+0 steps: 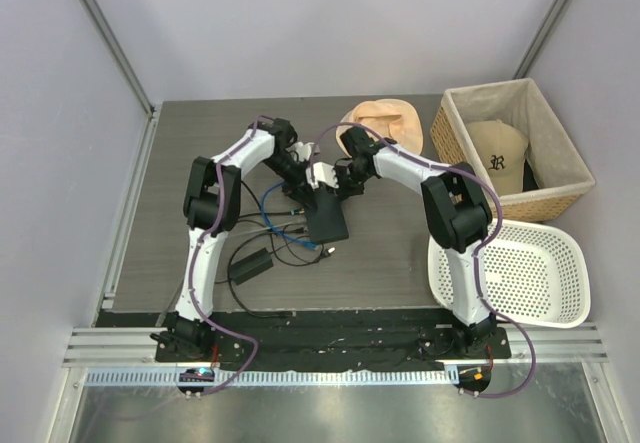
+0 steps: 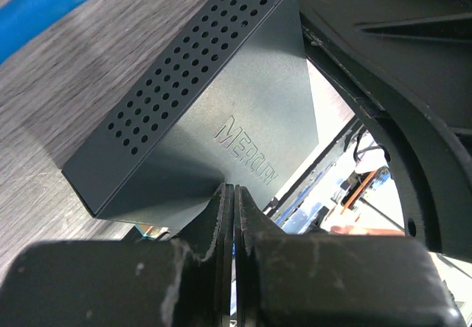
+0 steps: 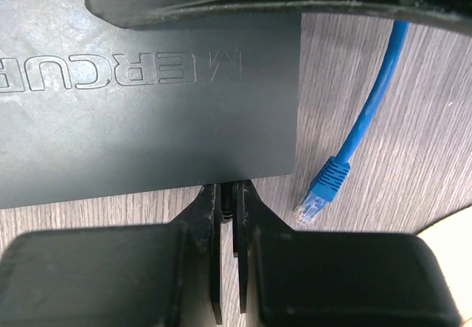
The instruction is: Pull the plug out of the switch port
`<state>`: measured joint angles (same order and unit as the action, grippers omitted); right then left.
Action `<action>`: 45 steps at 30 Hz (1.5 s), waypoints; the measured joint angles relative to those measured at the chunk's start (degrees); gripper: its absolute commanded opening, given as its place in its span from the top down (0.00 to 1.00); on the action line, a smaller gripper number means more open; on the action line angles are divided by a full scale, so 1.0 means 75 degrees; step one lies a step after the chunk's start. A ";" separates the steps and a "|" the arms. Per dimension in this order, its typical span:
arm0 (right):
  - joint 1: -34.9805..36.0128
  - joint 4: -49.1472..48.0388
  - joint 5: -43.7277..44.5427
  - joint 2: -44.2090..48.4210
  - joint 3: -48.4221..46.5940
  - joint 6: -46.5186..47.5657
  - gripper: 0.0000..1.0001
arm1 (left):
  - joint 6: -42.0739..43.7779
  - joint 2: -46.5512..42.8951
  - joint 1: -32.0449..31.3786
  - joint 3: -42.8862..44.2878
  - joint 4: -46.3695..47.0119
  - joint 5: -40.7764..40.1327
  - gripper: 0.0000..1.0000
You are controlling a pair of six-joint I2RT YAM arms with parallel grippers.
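a cap (image 1: 497, 153) lies in a wicker basket (image 1: 540, 204) beside a white basket (image 1: 530, 273).

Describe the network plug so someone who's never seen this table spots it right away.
Find the flat black Mercury switch in the middle of the grey wooden table. Just off its corner lies a bright-blue cable, and the plug is the clear-tipped connector at its free end. The adapter lead nearby is black, not blue.
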<state>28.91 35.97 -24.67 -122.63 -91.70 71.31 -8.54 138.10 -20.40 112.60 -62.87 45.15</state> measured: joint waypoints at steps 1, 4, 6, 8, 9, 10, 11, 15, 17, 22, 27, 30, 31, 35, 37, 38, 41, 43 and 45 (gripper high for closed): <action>0.0012 -0.0017 0.0044 0.0006 0.0012 0.0017 0.99 | -0.0003 0.0000 0.0000 0.0000 -0.0003 -0.0023 1.00; 0.0020 0.0035 0.0131 0.0003 -0.0032 0.0029 0.99 | -0.0006 0.0000 -0.0015 0.0000 -0.0003 -0.0052 1.00; 0.0020 0.0041 0.0169 0.0003 -0.0032 0.0052 0.99 | -0.0012 -0.0012 -0.0015 -0.0003 0.0000 -0.0090 1.00; 0.0017 0.0096 0.0187 -0.0035 -0.0102 -0.0090 0.99 | -0.0009 -0.0032 -0.0023 -0.0003 0.0000 -0.0149 1.00; 0.0015 0.0230 0.0192 -0.0119 -0.0268 -0.0274 0.99 | -0.0009 -0.0038 -0.0023 -0.0003 0.0000 -0.0169 1.00; -0.0006 0.0434 0.0163 -0.0224 -0.0475 -0.0440 0.99 | -0.0012 -0.0047 -0.0026 -0.0003 0.0000 -0.0201 1.00; -0.0032 0.0653 0.0114 -0.0344 -0.0685 -0.0592 0.99 | -0.0012 -0.0050 -0.0029 -0.0003 -0.0006 -0.0219 1.00; -0.0119 0.0857 -0.0087 -0.0463 -0.0831 -0.0813 0.99 | -0.0012 -0.0064 -0.0035 0.0000 -0.0006 -0.0274 1.00; -0.0122 0.0376 -0.0017 -0.0198 -0.0338 -0.0729 0.99 | -0.0009 -0.0073 -0.0038 -0.0017 0.0000 -0.0280 1.00; -0.0221 0.0254 -0.0044 -0.0125 -0.0230 -0.1288 0.99 | -0.0017 -0.0114 -0.0047 -0.0096 -0.0003 -0.0280 1.00; -0.0624 0.0880 -0.0600 -0.0393 -0.0638 -0.1743 0.99 | -0.0015 -0.0125 -0.0079 -0.0096 -0.0006 -0.0332 1.00; -0.0874 0.1017 -0.0618 -0.0373 -0.0595 -0.1935 0.99 | -0.0015 -0.0149 -0.0090 -0.0096 -0.0006 -0.0411 1.00; -0.0953 0.1119 -0.0621 -0.0402 -0.0641 -0.2055 0.99 | -0.0015 -0.0157 -0.0102 -0.0102 -0.0003 -0.0437 1.00; -0.1110 0.1871 -0.0778 -0.0778 -0.1291 -0.2425 0.99 | -0.0009 -0.0187 -0.0146 -0.0140 -0.0006 -0.0481 1.00; -0.1128 0.1821 -0.0781 -0.0755 -0.1230 -0.2570 0.99 | -0.0009 -0.0192 -0.0154 -0.0137 -0.0006 -0.0481 1.00; -0.1128 0.1667 -0.0749 -0.0688 -0.1090 -0.2716 0.97 | -0.0006 -0.0192 -0.0160 -0.0137 -0.0006 -0.0484 1.00; -0.1105 0.0863 -0.0431 -0.0268 -0.0399 -0.3220 0.87 | 0.0009 -0.0198 -0.0163 -0.0096 -0.0029 -0.0472 1.00; -0.1067 0.0300 0.0090 -0.0044 -0.0067 -0.3800 0.70 | 0.0032 -0.0201 -0.0163 -0.0052 -0.0020 -0.0449 0.99; -0.1078 -0.0184 0.0769 0.0052 0.0052 -0.4415 0.53 | 0.0067 -0.0207 -0.0181 0.0000 0.0000 -0.0484 0.95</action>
<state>20.82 34.59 -18.90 -122.23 -91.31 38.20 -8.03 136.55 -21.76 112.60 -62.87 41.52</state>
